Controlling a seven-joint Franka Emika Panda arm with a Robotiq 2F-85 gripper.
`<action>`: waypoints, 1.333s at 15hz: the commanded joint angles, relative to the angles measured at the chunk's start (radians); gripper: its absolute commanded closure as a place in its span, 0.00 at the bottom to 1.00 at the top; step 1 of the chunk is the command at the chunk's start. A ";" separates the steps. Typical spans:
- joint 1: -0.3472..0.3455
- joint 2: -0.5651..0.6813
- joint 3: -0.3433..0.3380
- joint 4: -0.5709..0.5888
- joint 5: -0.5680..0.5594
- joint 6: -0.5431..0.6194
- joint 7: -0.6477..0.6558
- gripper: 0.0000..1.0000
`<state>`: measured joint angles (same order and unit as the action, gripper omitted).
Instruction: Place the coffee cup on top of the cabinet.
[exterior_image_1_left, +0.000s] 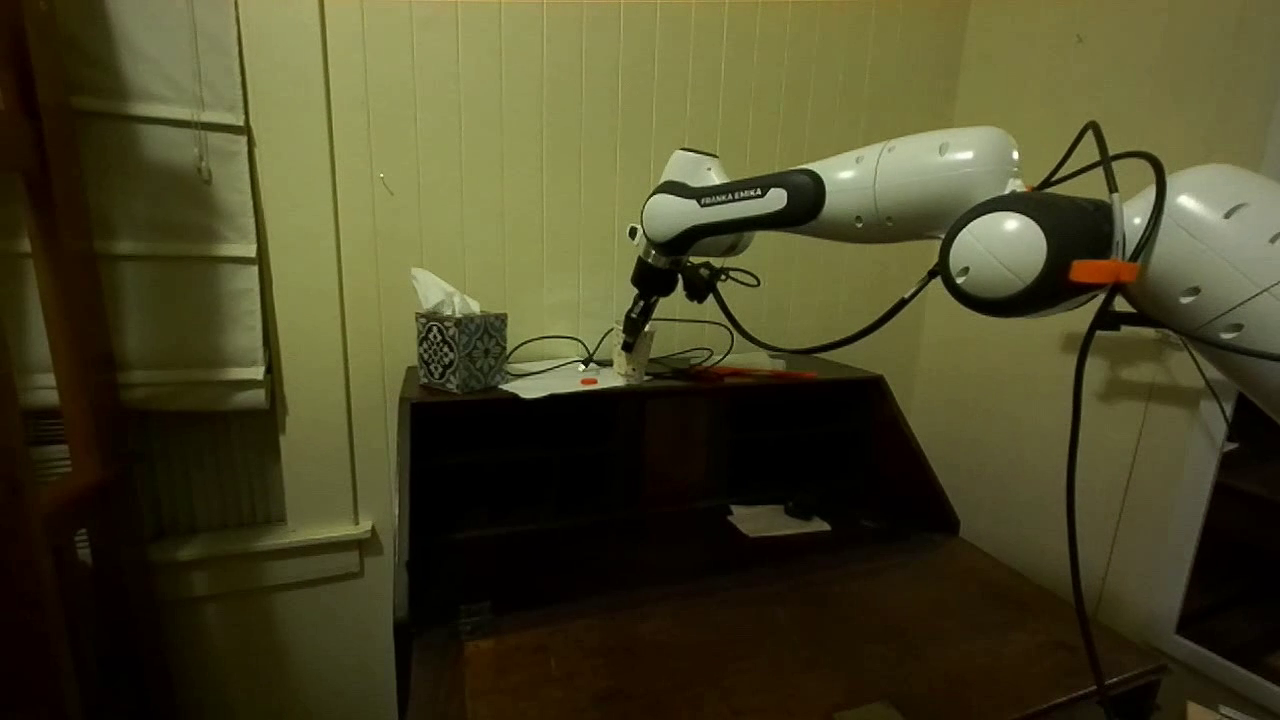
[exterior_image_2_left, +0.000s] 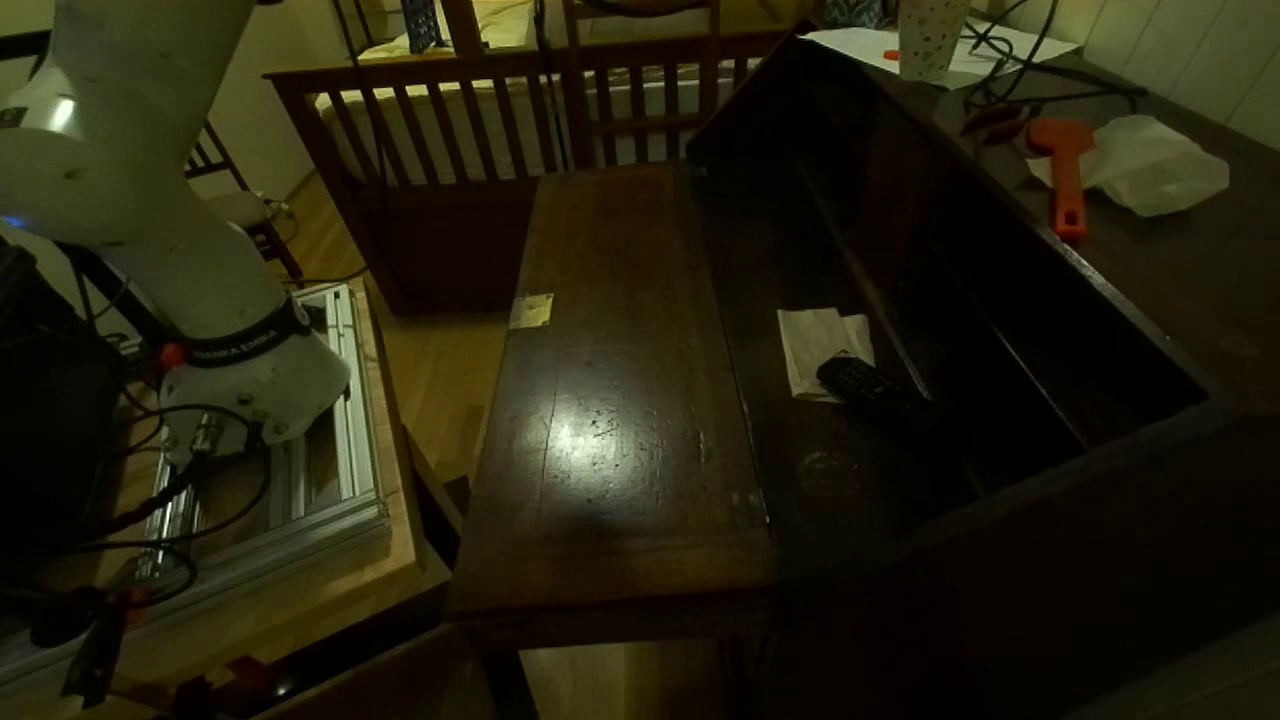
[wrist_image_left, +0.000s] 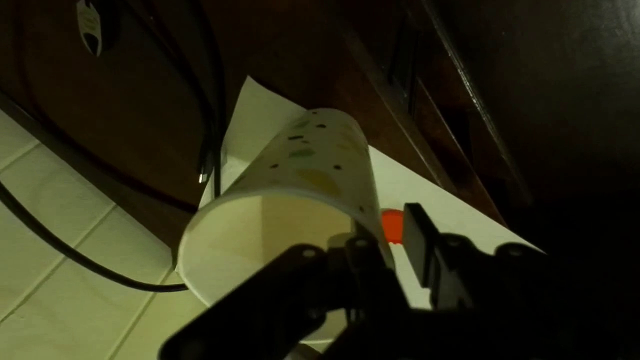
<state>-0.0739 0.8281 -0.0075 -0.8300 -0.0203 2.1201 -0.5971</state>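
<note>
Cup (exterior_image_2_left: 928, 42) (on paper (exterior_image_2_left: 850, 48)) — atop cabinet (exterior_image_1_left: 740, 600)

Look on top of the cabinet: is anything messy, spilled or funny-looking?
Yes, it's a bit messy. On the cabinet, black cables lie in a loose tangle near the cup, not neatly coiled, and a crinkled white paper lies by the orange tool, not flat. The cup stands upright, and I see no spill.

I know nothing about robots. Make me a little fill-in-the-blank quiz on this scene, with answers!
The spotted cup stands on the highest part of the cabinet, its ____.
The pincer is not shut but ____.
From the patterned box pokes a white ____.
Lettering on the white arm reads FRANKA ____.
Missing words: top; open; tissue; EMIKA.
</note>
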 joint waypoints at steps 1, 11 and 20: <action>0.005 0.041 0.004 0.083 -0.001 0.010 -0.011 0.45; 0.023 -0.130 0.030 -0.016 0.014 -0.073 0.000 0.00; 0.041 -0.305 0.045 -0.128 0.029 -0.411 0.054 0.00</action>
<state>-0.0334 0.5204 0.0376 -0.9605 0.0101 1.7091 -0.5430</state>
